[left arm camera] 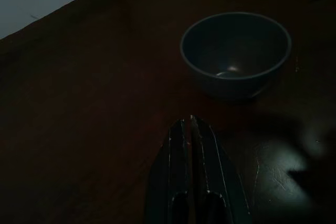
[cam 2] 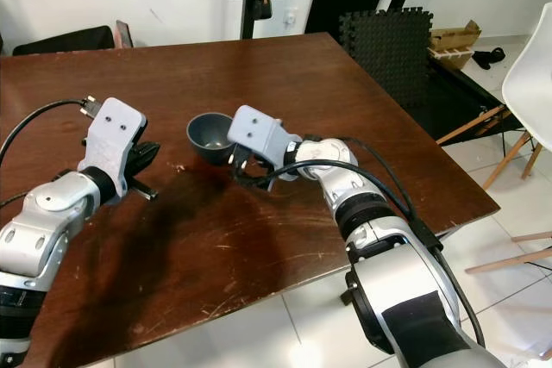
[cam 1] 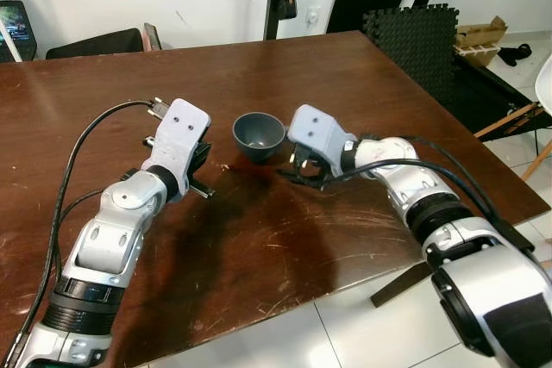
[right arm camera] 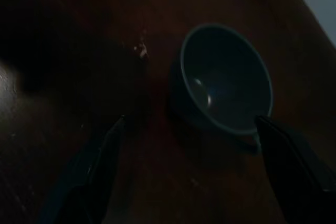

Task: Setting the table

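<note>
A small dark grey round bowl (cam 1: pixel 258 135) stands upright mid-table on the dark brown wooden table (cam 1: pixel 345 84). The right end effector (right arm camera: pixel 189 129), fingers wide, sits at its 4 o'clock; the left end effector (left arm camera: pixel 191 124), fingers pressed together, at 9.

**Clearance around the bowl**

Bowl (cam 1: pixel 258 136): upright on the table (cam 1: pixel 345 84), sole obstacle between both grippers. Left gripper (left arm camera: pixel 191 129): fingers pressed together, short of the bowl, bare wood between. Right gripper (right arm camera: pixel 189 129): fingers spread wide, bowl just ahead of the gap. Far tabletop open.
</note>
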Available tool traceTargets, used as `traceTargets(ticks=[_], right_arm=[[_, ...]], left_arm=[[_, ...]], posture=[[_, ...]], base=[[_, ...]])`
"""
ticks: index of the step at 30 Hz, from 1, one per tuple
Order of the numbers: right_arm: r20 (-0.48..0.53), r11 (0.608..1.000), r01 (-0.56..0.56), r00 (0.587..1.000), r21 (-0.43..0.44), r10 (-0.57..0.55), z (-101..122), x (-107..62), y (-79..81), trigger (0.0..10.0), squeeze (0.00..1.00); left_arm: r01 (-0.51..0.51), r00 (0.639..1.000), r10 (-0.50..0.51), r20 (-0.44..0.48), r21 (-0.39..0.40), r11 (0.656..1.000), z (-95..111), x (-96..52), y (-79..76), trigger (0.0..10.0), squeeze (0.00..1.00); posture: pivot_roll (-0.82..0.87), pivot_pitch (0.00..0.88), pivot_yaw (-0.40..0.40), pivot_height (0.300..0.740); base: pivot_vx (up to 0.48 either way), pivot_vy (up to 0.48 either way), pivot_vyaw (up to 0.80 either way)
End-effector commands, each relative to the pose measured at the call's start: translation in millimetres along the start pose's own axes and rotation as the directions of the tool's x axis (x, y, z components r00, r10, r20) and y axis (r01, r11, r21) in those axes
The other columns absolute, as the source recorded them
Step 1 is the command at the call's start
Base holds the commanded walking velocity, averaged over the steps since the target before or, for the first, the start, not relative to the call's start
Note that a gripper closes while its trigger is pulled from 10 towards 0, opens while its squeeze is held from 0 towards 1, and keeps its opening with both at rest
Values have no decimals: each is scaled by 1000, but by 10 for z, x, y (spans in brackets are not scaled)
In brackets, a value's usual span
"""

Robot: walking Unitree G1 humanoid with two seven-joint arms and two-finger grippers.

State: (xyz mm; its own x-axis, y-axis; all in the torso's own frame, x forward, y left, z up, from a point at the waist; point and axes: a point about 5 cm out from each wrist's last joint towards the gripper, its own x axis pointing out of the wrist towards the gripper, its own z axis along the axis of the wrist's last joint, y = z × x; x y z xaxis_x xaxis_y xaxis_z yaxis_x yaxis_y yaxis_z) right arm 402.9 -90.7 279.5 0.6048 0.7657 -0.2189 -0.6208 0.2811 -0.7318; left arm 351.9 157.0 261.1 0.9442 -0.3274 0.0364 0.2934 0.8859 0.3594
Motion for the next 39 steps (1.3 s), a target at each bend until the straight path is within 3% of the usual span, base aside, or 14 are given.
traceTargets(ticks=[1,8,14,21,32,39], right_arm=[[13,999,-6,1000,-40,6,63,33,-3,10000,0],[25,999,-24,999,-44,25,108,101,40,10000,0],[-9,999,-19,1000,41,19,77,181,91,10000,0],[-68,997,78,995,13,-77,109,237,34,10000,0],[-121,998,28,992,51,-22,39,301,158,10000,0],[-143,998,64,988,18,-61,53,343,170,10000,0]], left_arm=[[15,1000,-15,-11,-3,1000,-40,-6,-64,10000,0],[10,1000,-10,-9,0,1000,-27,-19,-41,10000,0],[5,1000,-5,-10,-2,1000,-26,-31,-45,10000,0],[7,1000,-7,-12,-2,1000,-18,-48,-49,10000,0],[12,1000,-12,-26,3,1000,-19,-101,-51,10000,0],[16,999,-16,-41,1,1000,-46,-172,-78,10000,0]], posture=[[57,237,-34,740],[71,233,-40,740],[81,244,-47,740],[102,254,-49,740],[129,278,-60,740],[152,288,-70,740]], base=[[0,0,0],[0,0,0],[0,0,0],[0,0,0],[0,0,0],[0,0,0]])
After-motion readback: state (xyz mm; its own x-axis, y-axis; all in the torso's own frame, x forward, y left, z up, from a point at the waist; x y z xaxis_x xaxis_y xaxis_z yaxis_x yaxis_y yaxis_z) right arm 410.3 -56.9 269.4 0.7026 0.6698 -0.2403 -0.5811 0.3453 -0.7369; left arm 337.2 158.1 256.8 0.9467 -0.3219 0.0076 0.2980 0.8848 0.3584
